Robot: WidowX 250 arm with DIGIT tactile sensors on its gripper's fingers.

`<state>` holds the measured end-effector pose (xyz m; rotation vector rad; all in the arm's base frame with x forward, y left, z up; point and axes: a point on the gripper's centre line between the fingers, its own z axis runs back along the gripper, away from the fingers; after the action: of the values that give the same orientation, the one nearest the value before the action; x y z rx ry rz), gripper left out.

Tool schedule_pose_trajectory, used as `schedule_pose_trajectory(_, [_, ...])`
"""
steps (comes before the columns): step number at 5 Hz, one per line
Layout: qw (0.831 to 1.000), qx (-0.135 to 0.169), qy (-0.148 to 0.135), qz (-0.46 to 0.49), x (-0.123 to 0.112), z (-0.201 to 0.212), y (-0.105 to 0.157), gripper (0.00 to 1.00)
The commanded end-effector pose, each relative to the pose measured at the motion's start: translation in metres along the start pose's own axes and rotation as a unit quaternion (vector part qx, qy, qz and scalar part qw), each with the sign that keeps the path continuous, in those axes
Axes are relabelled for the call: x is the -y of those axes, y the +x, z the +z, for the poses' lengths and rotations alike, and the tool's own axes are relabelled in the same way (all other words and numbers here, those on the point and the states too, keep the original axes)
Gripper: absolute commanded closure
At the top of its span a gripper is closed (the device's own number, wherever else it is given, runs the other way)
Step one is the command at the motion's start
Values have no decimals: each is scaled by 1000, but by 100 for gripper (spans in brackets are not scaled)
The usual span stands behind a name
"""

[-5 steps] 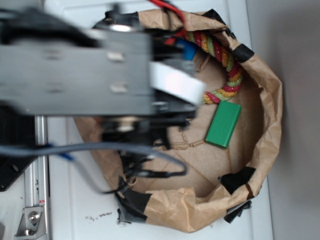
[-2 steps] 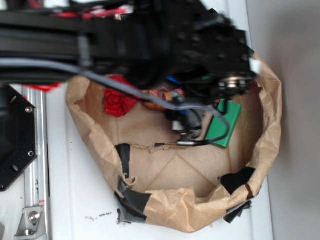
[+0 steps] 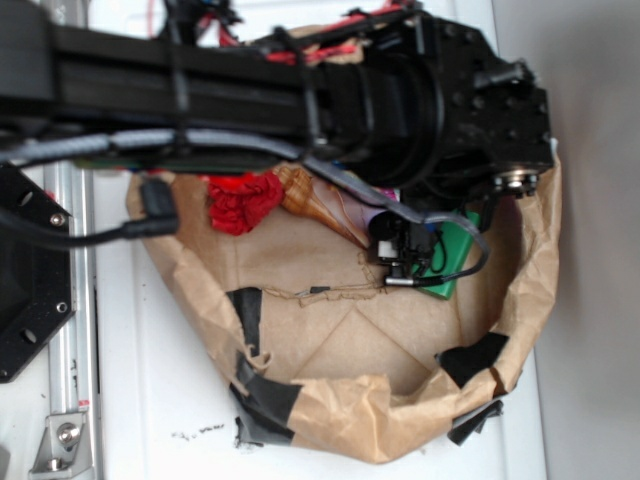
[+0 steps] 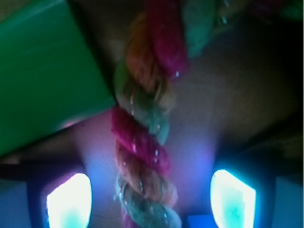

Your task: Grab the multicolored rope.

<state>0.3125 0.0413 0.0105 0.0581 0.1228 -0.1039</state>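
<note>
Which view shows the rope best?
The wrist view: the rope runs down the frame's middle, twisted strands clear, beside the green block. In the exterior view the arm hides it.

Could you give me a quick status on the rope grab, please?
Gripper open, fingers either side of the rope, not closed yet. Green block close beside the rope. Exterior view: arm hides the rope.

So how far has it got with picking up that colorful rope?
The approach looks done: in the wrist view the multicolored rope runs between the two glowing fingertips, beside the green block. The gripper is open, straddling it. Closing and lifting are left. From outside, the arm hides the rope inside the paper bag.
</note>
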Motion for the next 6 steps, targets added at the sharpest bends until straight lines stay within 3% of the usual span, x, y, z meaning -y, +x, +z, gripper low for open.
schedule_pose_trajectory(1, [999, -16, -19, 23, -19, -26, -29, 100])
schedule_pose_trajectory(2, [1000, 4, -17, 4, -26, -3, -39, 100])
schedule_pose_trajectory(3, [1000, 29, -1, 5, -7, 47, -49, 100])
schedule_pose_trajectory(4, [997, 74, -20, -2, 10, 96, -56, 100])
schedule_pose_trajectory(5, [995, 95, -22, -4, 32, 138, -59, 100])
schedule_pose_trajectory(6, [995, 98, -12, 22, 50, 144, -53, 100])
